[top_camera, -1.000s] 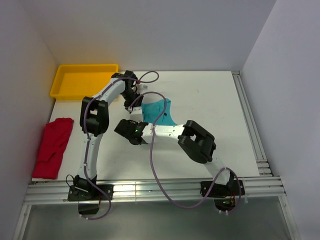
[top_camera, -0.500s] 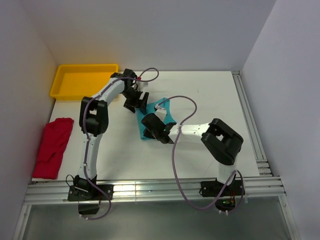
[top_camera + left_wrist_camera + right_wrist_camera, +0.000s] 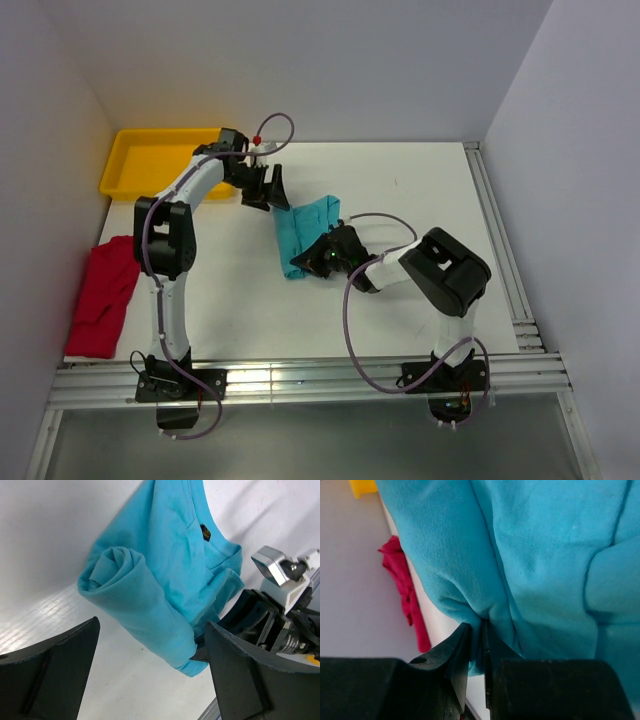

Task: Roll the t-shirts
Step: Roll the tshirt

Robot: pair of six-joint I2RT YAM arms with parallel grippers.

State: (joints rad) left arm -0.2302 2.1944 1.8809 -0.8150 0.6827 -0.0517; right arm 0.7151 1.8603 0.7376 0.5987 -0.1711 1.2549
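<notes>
The teal t-shirt (image 3: pixel 300 230) lies partly rolled mid-table, its rolled edge (image 3: pixel 135 600) toward the left side and a small dark label (image 3: pixel 205 532) showing. My left gripper (image 3: pixel 270 188) hovers just beyond the shirt's far-left end with its jaws wide open (image 3: pixel 152 624) and nothing between them. At the shirt's near end my right gripper (image 3: pixel 318 262) pinches a fold of teal fabric (image 3: pixel 477 630), shut on it. The red t-shirt (image 3: pixel 102 295) lies crumpled by the left wall, also in the right wrist view (image 3: pixel 402 587).
A yellow tray (image 3: pixel 150 160) sits at the far left corner, close behind my left arm's wrist. Walls close in on the left and right. A metal rail (image 3: pixel 300 380) runs along the near edge by the arm bases.
My left gripper opened, let go of the teal shirt and drew back toward the tray. My right gripper turned and closed on the shirt's near end.
</notes>
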